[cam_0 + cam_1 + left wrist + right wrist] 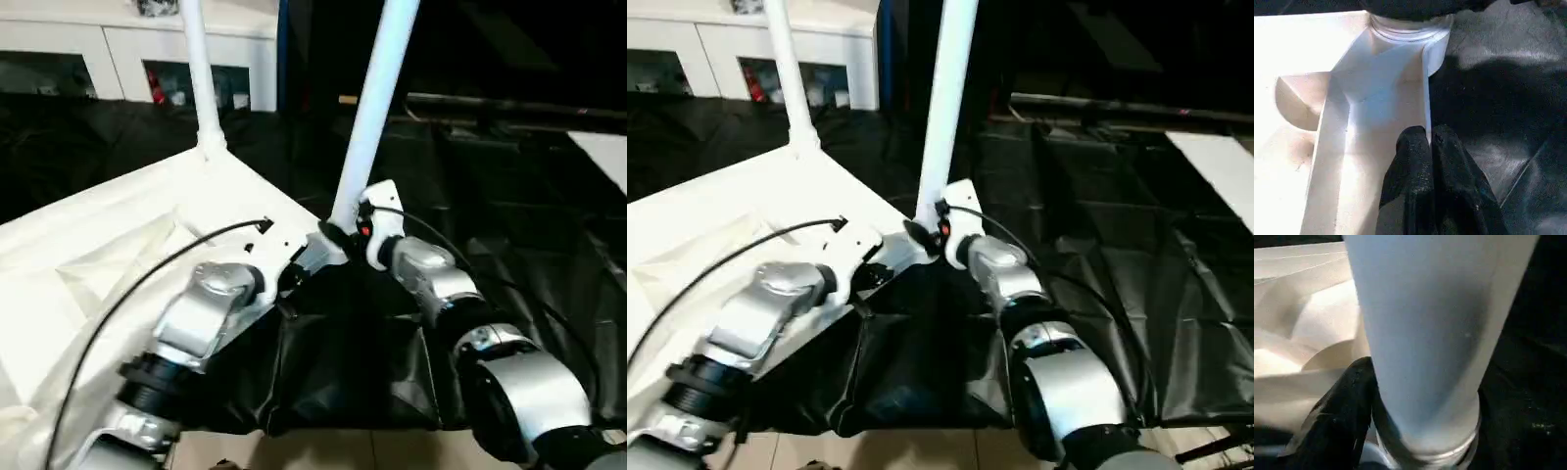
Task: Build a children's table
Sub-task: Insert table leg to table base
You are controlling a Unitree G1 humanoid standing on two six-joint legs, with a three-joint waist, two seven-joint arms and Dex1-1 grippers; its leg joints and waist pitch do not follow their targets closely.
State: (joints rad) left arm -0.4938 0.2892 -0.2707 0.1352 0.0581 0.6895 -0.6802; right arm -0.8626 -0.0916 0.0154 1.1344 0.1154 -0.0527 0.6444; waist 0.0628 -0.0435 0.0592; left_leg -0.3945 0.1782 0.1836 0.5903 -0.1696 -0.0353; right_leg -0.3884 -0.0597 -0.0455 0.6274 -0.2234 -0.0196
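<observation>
A small white plastic children's table [118, 235] lies upside down on a black-covered bench [509, 225]. Two legs stand up from its corners: a far leg [199, 73] and a near leg [377, 93]. The right end effector [338, 235] sits at the near leg's base, one black finger [1339, 416] beside it; whether it grips, I cannot tell. The left end effector [1431, 142], pinched closed, holds the table's thin rim next to that corner. The table looks light, stiff and smooth; take a leg low, near its socket.

- table top [118, 235] lies underside up on black cover [509, 245]
- two white legs upright in corner sockets: far leg [199, 73], near leg [374, 108]
- right gripper [338, 238] at near leg's base
- white cabinet [127, 49] behind
</observation>
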